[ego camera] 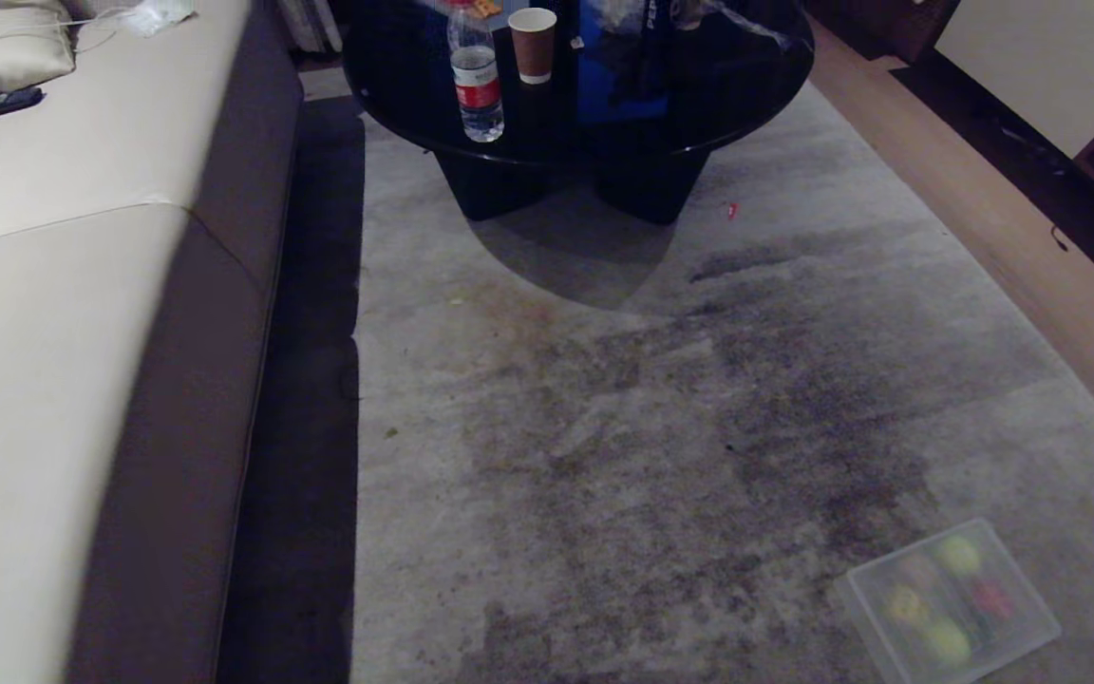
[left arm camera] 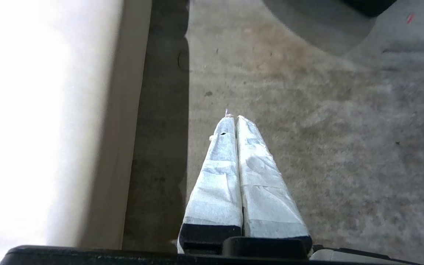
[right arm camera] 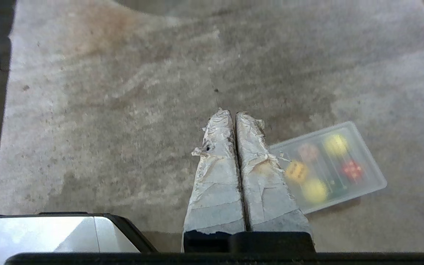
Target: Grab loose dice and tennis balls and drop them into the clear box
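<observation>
Clear box [right arm camera: 366, 186] just beside closed right hand [right arm camera: 234, 115]

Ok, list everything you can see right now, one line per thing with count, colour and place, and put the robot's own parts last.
clear box: one, translucent whitish, on the carpet at the robot's near right
tennis balls: two, yellow-green, inside the clear box
dice: at least two, one red and one orange-yellow, inside the clear box; a duller reddish thing beside them is too blurred to name
carpet: one, grey and stained, covering the floor
sofa: one, cream with brown sides, along the left
round table: one, glossy black, at the far end of the carpet
water bottle: one, clear with a red label, on the table
paper cup: one, brown, on the table beside the bottle
left gripper: white-wrapped, shut, above the carpet near the sofa
right gripper: white-wrapped, shut, above the carpet beside the clear box
</observation>
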